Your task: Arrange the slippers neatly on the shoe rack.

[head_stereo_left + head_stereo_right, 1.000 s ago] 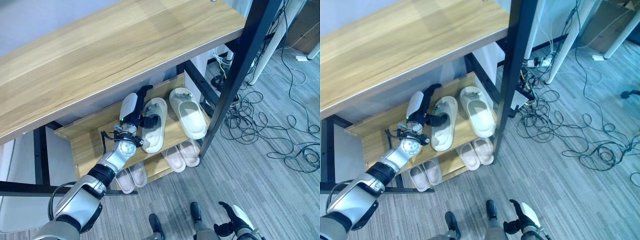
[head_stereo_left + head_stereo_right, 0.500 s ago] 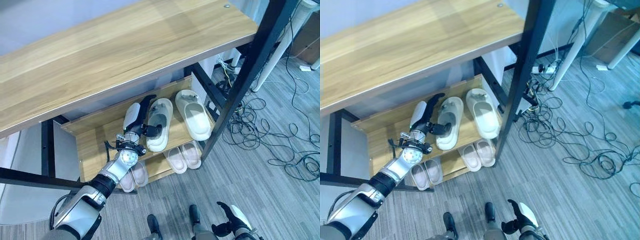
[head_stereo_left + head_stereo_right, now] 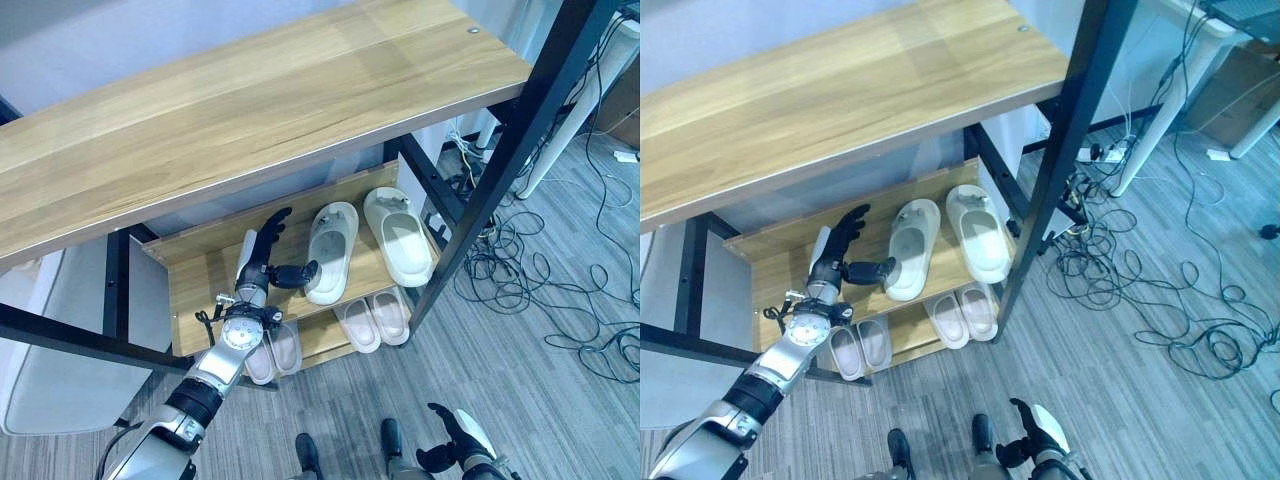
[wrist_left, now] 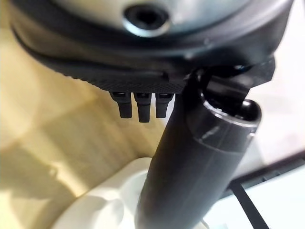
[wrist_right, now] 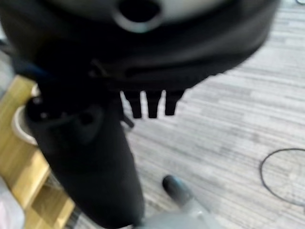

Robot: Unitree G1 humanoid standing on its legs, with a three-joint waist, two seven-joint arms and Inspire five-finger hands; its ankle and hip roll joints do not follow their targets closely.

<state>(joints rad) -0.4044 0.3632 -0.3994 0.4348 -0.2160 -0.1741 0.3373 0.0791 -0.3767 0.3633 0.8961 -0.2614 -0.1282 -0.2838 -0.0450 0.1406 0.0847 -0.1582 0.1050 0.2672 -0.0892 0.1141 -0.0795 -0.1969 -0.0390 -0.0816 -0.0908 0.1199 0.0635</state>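
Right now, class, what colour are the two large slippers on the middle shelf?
The large slippers are off-white, best seen in the left eye view.

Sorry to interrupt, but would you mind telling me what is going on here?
The robot is tidying slippers on a shoe rack. Its left hand is open on the middle shelf, thumb beside the left cream slipper, gripping nothing. The right cream slipper lies alongside. Two smaller pink pairs sit on the shelf below. The right hand hangs low over the floor.

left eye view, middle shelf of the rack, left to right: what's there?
left hand → left cream slipper → right cream slipper → black rack post
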